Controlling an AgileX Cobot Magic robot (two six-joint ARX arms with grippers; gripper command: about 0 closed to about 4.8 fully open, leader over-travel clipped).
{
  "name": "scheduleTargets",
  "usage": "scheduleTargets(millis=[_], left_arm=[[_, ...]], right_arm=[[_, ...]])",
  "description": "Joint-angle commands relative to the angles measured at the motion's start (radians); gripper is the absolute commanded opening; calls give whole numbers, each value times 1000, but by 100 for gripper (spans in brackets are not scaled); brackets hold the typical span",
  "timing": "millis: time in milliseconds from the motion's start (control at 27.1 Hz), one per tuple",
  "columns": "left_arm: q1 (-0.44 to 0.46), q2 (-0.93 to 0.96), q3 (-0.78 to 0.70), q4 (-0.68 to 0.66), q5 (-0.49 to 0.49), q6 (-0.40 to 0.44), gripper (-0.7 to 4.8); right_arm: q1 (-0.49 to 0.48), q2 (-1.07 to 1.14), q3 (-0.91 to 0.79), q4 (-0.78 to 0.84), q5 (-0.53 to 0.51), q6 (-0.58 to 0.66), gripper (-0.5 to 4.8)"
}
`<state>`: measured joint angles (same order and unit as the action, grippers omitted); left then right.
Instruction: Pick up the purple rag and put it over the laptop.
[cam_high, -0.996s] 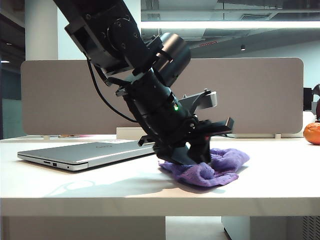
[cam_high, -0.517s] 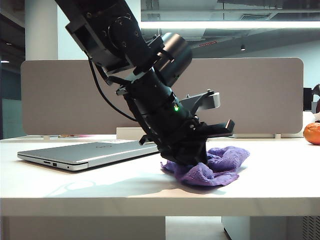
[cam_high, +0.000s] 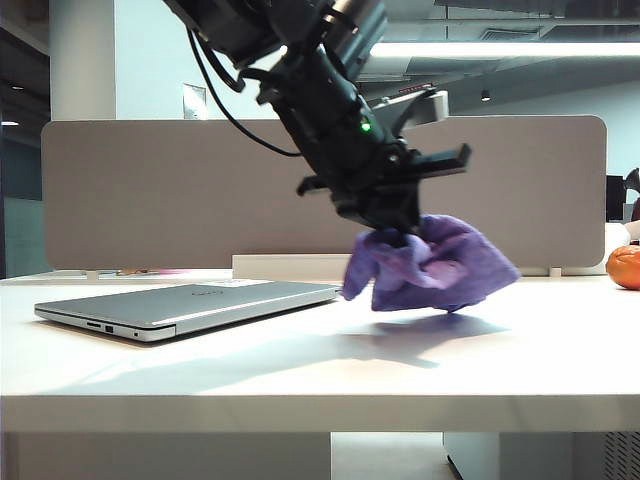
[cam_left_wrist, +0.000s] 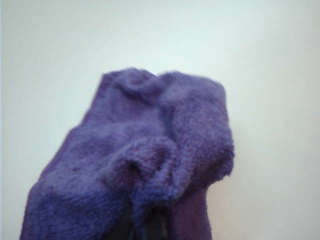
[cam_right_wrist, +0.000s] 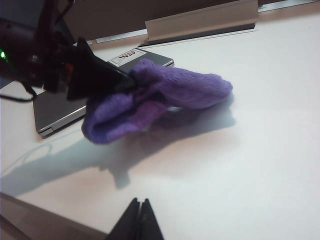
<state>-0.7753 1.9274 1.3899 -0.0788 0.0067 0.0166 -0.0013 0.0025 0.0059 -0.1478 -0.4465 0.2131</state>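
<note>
the left gripper (cam_high: 402, 228) pinches the purple rag (cam_high: 432, 266) up off the table (cam_high: 300, 370) beside the laptop (cam_high: 190, 305), while the right gripper (cam_right_wrist: 136, 221) sits pressed together.

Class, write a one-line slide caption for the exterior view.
Left claw, shut on the purple rag, holds it above the white table, right of the closed laptop.

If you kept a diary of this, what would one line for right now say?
step: carry | left tool: shut on purple rag, above table | laptop: uncovered | right tool: shut, idle
</note>
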Motion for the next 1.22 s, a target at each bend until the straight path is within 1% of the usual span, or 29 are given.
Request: scheduleTargets(millis=[37,184,553,627,775,849,886,1070,1218], left_arm=[[29,-23,21,-12,-38,21,-6],[79,-52,26,-20,-60,21,-6],[243,-112,26,-21,-60,22,-6],[288,-113,26,-24,-59,39,-6],[344,-111,26,-39,-60,42,-6],[395,-110,26,-39,-60,87,-6],[412,-109,26,-39,-60,87,-6],[470,-91,26,-40,-59,88,-5],[481,-63,26,-66,-55,88,-3]], right_arm=[[0,-1,-3,17,-3,1,22],[0,-1,-3,18,-5,1,22],[0,-1,-3,17,-4,1,22],[0,-1,-3,17,-4,1,22],[0,-1,-3,17,-4,1,22],[0,-1,-3,17,-4,1,22],[0,-1,-3,17,-4,0,22],[0,-1,-3,17,-4,0,22],[0,-1,-3,17,-3,0,22]])
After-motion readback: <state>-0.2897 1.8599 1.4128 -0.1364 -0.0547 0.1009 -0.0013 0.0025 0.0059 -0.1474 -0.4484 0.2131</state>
